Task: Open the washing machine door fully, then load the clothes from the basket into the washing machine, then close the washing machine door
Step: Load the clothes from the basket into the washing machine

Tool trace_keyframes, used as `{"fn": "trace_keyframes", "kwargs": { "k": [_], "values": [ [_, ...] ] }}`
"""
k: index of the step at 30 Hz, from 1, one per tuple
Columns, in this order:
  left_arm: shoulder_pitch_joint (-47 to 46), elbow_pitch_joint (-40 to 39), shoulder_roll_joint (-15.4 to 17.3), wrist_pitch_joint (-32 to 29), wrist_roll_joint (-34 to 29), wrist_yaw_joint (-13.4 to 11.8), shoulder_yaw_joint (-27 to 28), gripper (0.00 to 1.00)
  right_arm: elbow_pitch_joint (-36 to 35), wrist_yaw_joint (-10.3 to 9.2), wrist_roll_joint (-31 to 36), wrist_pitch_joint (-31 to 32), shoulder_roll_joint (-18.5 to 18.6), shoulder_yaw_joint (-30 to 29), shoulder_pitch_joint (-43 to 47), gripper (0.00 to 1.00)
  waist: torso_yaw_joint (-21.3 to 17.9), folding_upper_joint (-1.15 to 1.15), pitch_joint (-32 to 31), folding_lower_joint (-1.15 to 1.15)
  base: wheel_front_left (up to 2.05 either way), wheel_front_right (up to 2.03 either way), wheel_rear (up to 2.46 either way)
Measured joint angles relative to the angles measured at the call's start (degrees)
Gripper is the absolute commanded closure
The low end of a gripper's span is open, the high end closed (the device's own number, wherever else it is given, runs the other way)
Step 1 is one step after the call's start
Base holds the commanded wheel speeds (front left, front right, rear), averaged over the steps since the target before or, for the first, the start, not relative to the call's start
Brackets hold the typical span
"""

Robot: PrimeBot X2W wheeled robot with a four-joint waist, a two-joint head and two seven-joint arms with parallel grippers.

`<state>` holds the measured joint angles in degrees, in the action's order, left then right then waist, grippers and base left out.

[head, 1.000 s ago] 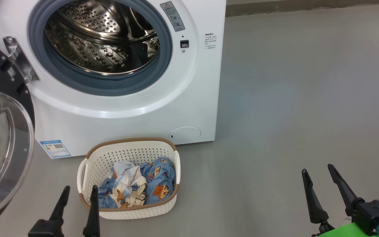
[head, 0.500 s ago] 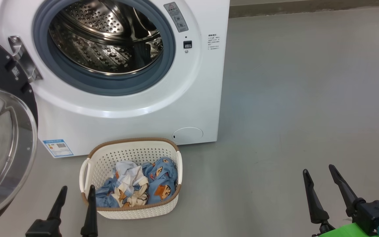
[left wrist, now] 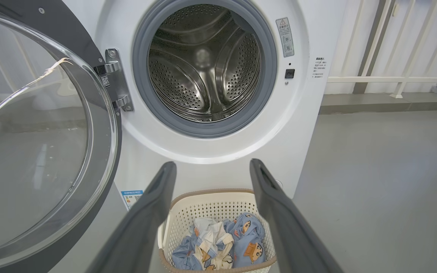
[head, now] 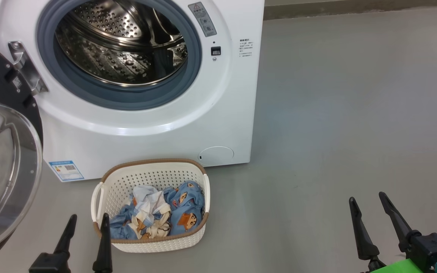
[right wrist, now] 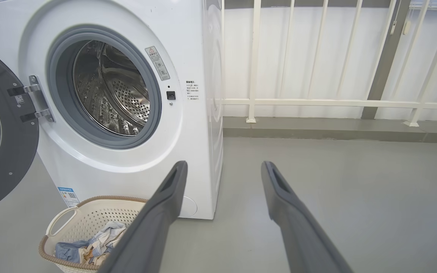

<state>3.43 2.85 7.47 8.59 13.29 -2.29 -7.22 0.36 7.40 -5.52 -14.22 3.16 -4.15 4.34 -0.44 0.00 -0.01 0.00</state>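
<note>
The left end effector (head: 89,217) sits at the near left corner of the basket (head: 152,160). Its two long dark fingers (head: 66,239) point up the head view, spread wide with nothing between them. The inner finger overlaps the basket's corner there, but whether it touches cannot be told. In the left wrist view these fingers rise in a broad V on either side of the basket. The right end effector (head: 366,197) hovers well to the right of the basket. Its jaws are equally wide and empty, and its fingers lean slightly left. Below them a black wrist block (head: 431,246) sits beside a green housing (head: 396,267).
</note>
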Motion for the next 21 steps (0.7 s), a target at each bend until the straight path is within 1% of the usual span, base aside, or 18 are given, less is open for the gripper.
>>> {"fn": "trace_keyframes", "kwargs": {
  "k": [2, 6, 15, 21],
  "values": [
    [0.0, 0.0, 0.0, 0.0, 0.0, 0.0, -0.2, 0.0, 0.0, 0.0, 0.0, 0.0, 0.0, 0.0, 0.0, 0.0, 0.0, 0.0, 0.1, 0.0, 0.49, -0.77, 0.28],
    [0.0, 0.0, 0.2, 0.0, 0.0, -0.1, -0.4, 0.0, 0.0, 0.0, 0.0, 0.0, -0.2, 0.0, 0.0, 0.0, 0.0, 0.0, 0.3, 0.0, 1.17, -1.17, 0.0],
    [0.0, 0.0, 0.6, 0.0, 0.0, -0.6, -0.8, 0.0, 0.0, 0.0, 0.0, 0.0, -0.2, 0.0, 0.0, 0.0, 0.0, 0.0, 0.7, 0.0, 1.86, -1.86, 0.0],
    [-0.1, 0.0, 0.7, 0.1, 0.0, -0.7, -1.2, 0.0, 0.1, 0.0, 0.0, 0.0, -0.2, 0.0, 0.0, 0.0, 0.0, 0.0, 1.0, 0.0, 1.4, -1.4, 0.0]
  ]
}}
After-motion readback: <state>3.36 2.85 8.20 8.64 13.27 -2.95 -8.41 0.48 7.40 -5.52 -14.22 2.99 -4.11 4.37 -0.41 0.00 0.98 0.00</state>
